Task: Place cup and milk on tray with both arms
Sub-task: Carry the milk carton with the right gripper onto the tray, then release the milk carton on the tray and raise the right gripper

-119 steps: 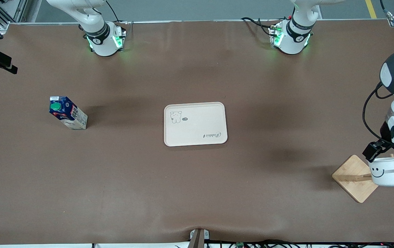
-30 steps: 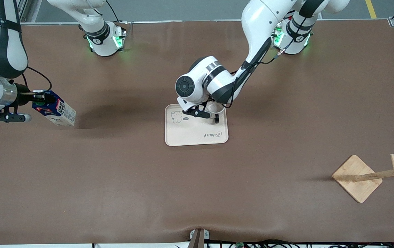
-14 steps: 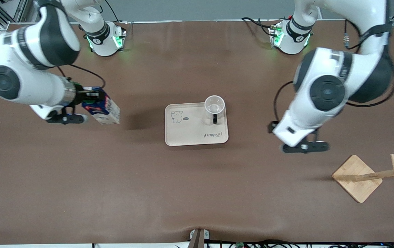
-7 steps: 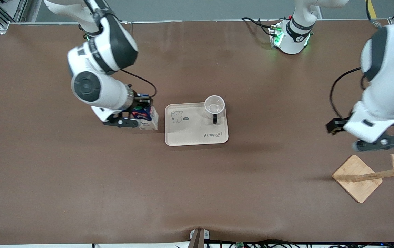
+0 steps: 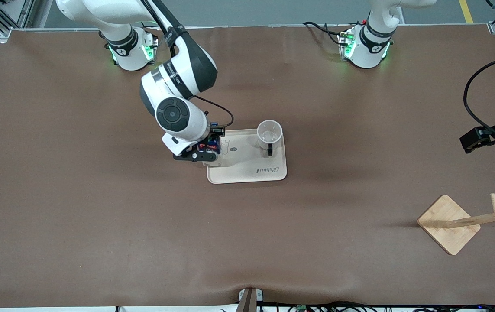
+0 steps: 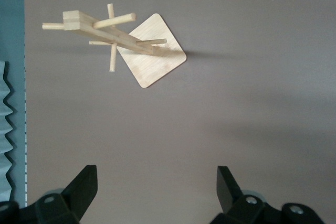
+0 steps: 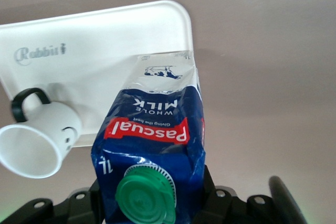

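The cream tray (image 5: 247, 171) lies mid-table. The white cup (image 5: 269, 132) stands upright on the tray's corner farthest from the front camera, toward the left arm's end. My right gripper (image 5: 208, 149) is shut on the dark-blue milk carton (image 5: 211, 143) near its green cap and holds it over the tray's end toward the right arm. I cannot tell if the carton's base touches the tray. The right wrist view shows the gripper (image 7: 152, 195), milk (image 7: 152, 129), tray (image 7: 105, 45) and cup (image 7: 42, 140). My left gripper (image 5: 479, 138) is open and empty over bare table; the left wrist view (image 6: 156, 182) shows its fingers (image 6: 84, 184) wide apart.
A wooden peg stand with a square base (image 5: 448, 223) sits near the front camera at the left arm's end of the table; it also shows in the left wrist view (image 6: 152, 56). Brown table cover (image 5: 143, 225) lies all around.
My right arm has carried the milk from beside the tray to over the tray's end. My left arm has drawn farther toward its end of the table, partly out of view.
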Robot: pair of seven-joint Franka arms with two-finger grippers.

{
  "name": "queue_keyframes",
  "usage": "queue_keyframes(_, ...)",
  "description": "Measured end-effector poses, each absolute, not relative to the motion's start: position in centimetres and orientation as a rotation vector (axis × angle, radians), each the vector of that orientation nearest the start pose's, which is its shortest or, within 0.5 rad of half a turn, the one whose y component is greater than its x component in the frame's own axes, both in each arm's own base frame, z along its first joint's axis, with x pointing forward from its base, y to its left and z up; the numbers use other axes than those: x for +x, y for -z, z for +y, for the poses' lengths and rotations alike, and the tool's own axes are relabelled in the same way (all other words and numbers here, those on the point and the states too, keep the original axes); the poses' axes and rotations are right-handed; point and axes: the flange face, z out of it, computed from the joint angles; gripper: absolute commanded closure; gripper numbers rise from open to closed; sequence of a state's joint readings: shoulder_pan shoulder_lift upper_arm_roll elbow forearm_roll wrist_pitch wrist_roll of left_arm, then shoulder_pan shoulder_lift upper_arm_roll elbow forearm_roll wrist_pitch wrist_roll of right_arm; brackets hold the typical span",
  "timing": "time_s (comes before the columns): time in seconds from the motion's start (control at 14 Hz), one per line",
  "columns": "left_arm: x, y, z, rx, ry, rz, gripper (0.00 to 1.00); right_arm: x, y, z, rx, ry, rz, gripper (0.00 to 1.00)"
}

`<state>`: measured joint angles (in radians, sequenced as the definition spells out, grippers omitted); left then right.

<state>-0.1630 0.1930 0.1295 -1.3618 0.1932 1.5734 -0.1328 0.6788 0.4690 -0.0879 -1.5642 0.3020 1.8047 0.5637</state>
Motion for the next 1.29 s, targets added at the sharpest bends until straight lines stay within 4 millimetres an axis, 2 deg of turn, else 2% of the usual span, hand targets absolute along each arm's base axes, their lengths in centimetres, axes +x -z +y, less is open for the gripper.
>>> queue_keyframes(0.21,60.4,-61.7,-0.1,-2.925,0.050,-0.158,0.00,52.6,-35.3,40.6,-2.957,-0.531,0.138,0.96)
queue_keyframes(0.29,60.1,-61.7,0.0,-2.926,0.049,-0.159,0.00,52.5,-35.2,40.7,-2.956,-0.535,0.139,0.92)
queue_keyframes(0.36,59.8,-61.8,0.2,-2.928,0.050,-0.163,0.00,52.5,-35.0,40.8,-2.958,-0.539,0.140,0.83)
queue_keyframes(0.43,59.5,-61.8,0.7,-2.929,0.058,-0.170,0.00,52.5,-34.6,40.8,-2.961,-0.546,0.143,0.62)
queue_keyframes(0.5,59.2,-61.8,1.1,-2.931,0.068,-0.179,0.00,52.4,-34.0,40.8,-2.965,-0.557,0.149,0.23)
queue_keyframes(0.57,58.9,-61.8,1.5,-2.932,0.076,-0.184,0.00,52.4,-33.3,40.9,-2.970,-0.571,0.158,0.00)
queue_keyframes(0.86,58.3,-61.8,1.6,-2.936,0.083,-0.182,0.00,52.6,-32.7,41.0,-2.971,-0.578,0.164,0.00)
queue_keyframes(0.93,58.4,-61.8,1.5,-2.936,0.083,-0.180,0.00,52.9,-33.2,41.0,-2.969,-0.564,0.166,0.00)
queue_keyframes(1.0,58.4,-61.8,1.4,-2.936,0.083,-0.178,0.00,53.4,-34.1,40.9,-2.963,-0.547,0.165,0.00)
queue_keyframes(1.14,58.4,-61.7,1.4,-2.936,0.082,-0.177,0.00,54.6,-37.5,40.1,-2.959,-0.573,0.158,0.00)
queue_keyframes(1.29,58.3,-61.7,1.4,-2.937,0.085,-0.176,0.00,56.4,-41.3,37.0,-2.954,-0.643,0.184,0.00)
